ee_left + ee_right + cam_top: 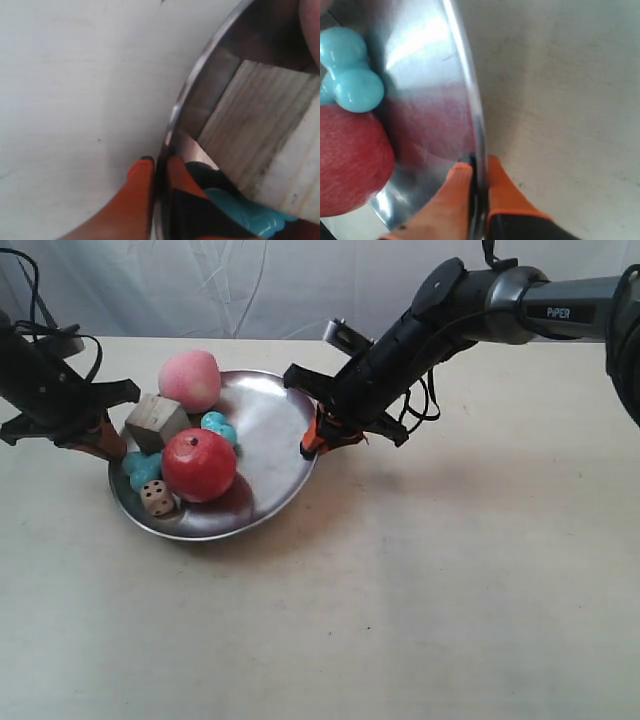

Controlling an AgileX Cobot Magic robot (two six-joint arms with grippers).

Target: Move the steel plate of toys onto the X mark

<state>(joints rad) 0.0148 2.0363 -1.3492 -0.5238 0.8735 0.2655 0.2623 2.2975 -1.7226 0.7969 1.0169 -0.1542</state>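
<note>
The steel plate (265, 430) carries the red apple (199, 465), pink peach (190, 380), wooden cube (156, 421), turquoise bone (218, 426) and white die (158, 499), all crowded toward its left half. At the exterior view's left, my left gripper (110, 445) is shut on the plate's rim (200, 65), next to the cube (265, 140) and bone (245, 212). My right gripper (312, 445) is shut on the opposite rim (465, 90), with the bone (350, 70) and apple (345, 160) inside. A shadow lies under the plate's front edge. I cannot make out the X mark.
The beige tabletop (450, 590) stretches in front of and to the right of the plate. A white cloth backdrop (250, 285) hangs behind the table's far edge. Black cables (425, 405) trail from the right arm.
</note>
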